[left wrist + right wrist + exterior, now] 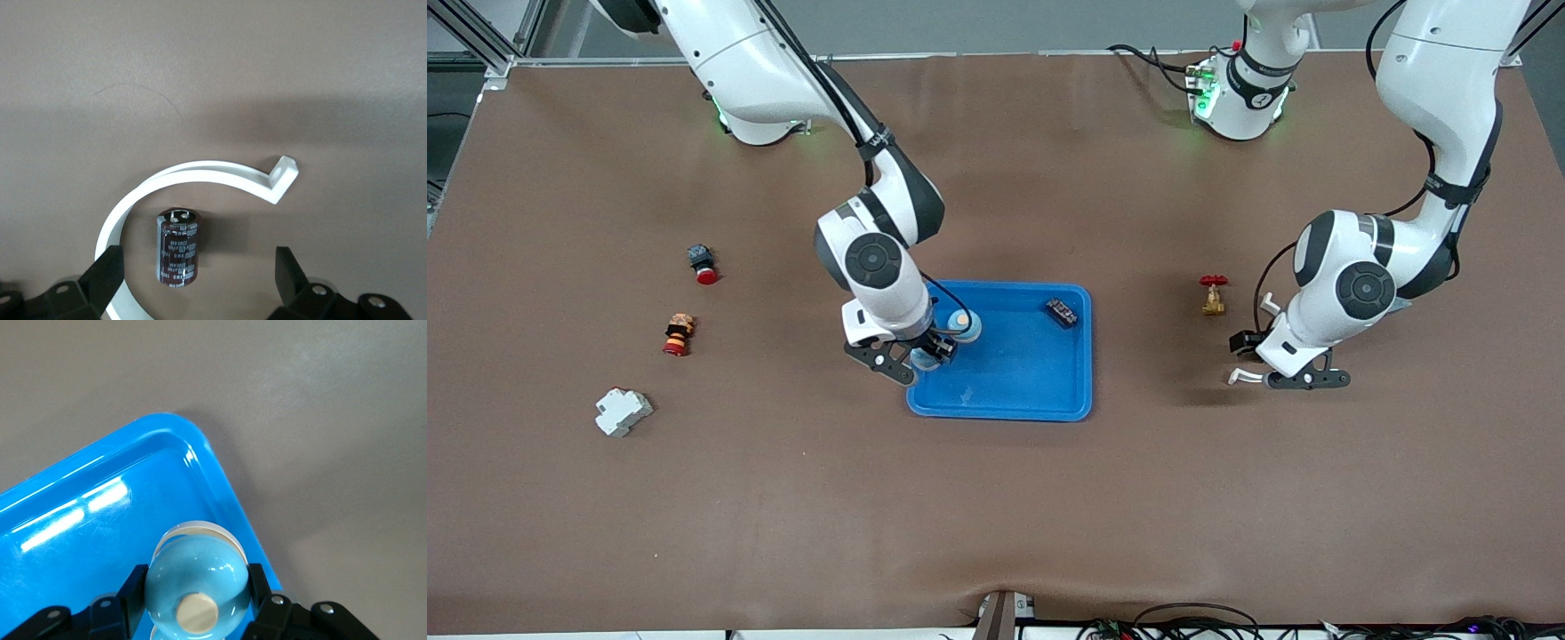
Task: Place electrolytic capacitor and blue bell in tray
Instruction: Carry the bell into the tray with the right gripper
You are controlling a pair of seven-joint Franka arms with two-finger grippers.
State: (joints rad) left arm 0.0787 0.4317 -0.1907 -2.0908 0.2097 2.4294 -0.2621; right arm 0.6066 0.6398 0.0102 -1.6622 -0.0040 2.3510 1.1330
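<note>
White curved strip half-rings capacitor; open toward right hand.

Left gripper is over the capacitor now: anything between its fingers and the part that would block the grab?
The left gripper is open over the electrolytic capacitor, which lies on the table between the fingers. A white curved plastic piece arcs around the capacitor, passing close by one finger, and might get caught.
</note>
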